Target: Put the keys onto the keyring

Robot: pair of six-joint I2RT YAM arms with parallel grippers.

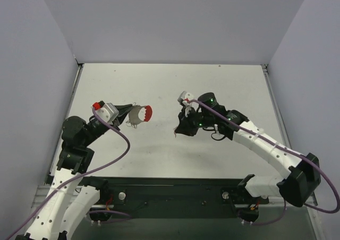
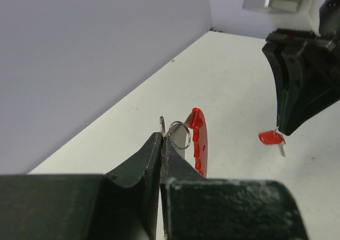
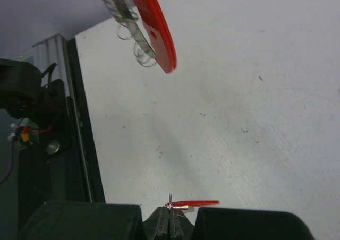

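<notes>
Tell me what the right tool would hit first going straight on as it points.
Likely the white table; the keyring hangs above the right tool's line, though depth is unclear.

White tabletop (image 1: 170, 86), pale lavender walls (image 1: 175, 17) on 3 sides, even light

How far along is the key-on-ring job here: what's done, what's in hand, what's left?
Done: both pieces are picked up. In hand: the left fingers pinch the keyring, the right fingers pinch the key, and the two hang apart. Left: closing that gap and threading the key on; nothing is linked yet.
</notes>
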